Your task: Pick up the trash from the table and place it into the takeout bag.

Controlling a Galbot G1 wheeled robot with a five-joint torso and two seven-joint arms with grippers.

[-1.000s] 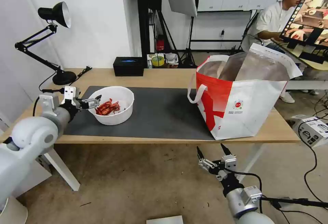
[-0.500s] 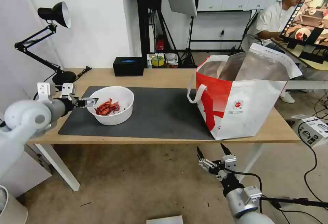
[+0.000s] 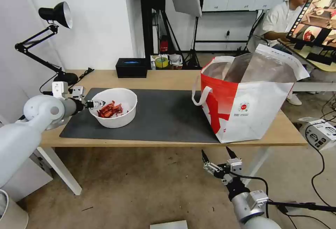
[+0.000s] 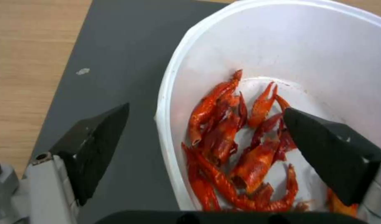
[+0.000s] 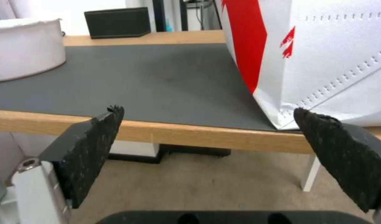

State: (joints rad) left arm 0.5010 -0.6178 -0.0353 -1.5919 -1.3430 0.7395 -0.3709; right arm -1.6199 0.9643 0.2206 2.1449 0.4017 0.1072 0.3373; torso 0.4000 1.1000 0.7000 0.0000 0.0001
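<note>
Left gripper [image 3: 99, 103] has reached the bowl [image 3: 120, 119] rim — fingers wide apart, straddling it; holding nothing

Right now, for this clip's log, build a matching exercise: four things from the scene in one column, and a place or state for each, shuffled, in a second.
1. left gripper
2. right gripper
3. bowl
4. takeout bag

a. on the mat, red shell scraps inside
b. open, below the table edge
c. upright at the table's right end
d. open, straddling the bowl's rim

Pairs: 1-d, 2-b, 3-a, 4-c
</note>
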